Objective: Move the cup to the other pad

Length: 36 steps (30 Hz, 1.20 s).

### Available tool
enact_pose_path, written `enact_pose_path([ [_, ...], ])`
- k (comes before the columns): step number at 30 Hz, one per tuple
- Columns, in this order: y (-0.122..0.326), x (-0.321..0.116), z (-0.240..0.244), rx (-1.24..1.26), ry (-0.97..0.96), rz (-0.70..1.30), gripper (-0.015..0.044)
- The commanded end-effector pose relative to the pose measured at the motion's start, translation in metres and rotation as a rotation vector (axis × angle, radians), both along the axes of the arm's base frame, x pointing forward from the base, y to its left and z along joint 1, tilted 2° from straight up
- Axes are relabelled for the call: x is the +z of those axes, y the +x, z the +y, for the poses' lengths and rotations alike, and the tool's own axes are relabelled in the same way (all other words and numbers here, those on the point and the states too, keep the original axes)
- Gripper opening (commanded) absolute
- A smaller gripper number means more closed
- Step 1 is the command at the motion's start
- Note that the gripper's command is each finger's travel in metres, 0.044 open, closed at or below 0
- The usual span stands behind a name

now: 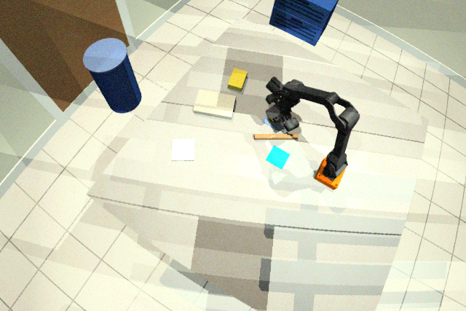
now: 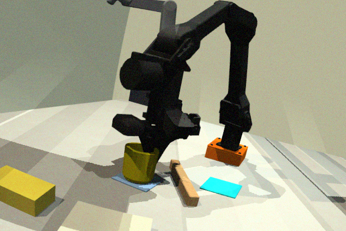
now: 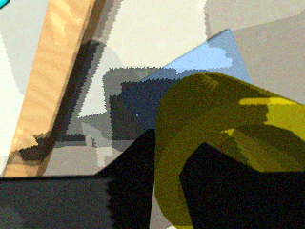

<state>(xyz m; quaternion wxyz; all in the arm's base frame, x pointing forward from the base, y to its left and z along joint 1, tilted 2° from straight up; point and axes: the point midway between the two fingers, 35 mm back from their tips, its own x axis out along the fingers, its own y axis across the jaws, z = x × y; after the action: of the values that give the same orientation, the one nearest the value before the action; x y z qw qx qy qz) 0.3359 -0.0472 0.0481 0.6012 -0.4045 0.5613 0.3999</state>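
The yellow cup (image 1: 271,121) (image 2: 137,166) (image 3: 178,112) stands about upright on the blue pad (image 2: 120,178) (image 3: 224,54). My gripper (image 2: 153,156) (image 3: 164,135) is shut on the cup's wall, on the side toward the wooden bar. One finger is inside the cup and the other is outside. The cyan pad (image 1: 277,156) (image 2: 220,187) lies bare, beyond the bar from the cup. The marbles are not visible; fingers and shadow hide much of the cup's inside.
The wooden bar (image 1: 274,136) (image 2: 185,185) (image 3: 48,72) lies between the two pads. A yellow block (image 1: 237,79) (image 2: 25,186) and a cream block (image 1: 214,103) (image 2: 97,217) lie on the cup's far side from the arm base. A white square (image 1: 183,149) lies farther left in the top view.
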Motion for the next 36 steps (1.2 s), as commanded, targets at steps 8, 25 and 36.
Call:
enact_pose_path([
  [8,-0.001,0.034,-0.001,-0.002,0.002,-0.002,0.0],
  [25,-0.002,0.043,-0.002,-0.007,-0.001,-0.003,0.0],
  [36,-0.007,0.043,0.003,-0.006,0.001,-0.002,0.0],
])
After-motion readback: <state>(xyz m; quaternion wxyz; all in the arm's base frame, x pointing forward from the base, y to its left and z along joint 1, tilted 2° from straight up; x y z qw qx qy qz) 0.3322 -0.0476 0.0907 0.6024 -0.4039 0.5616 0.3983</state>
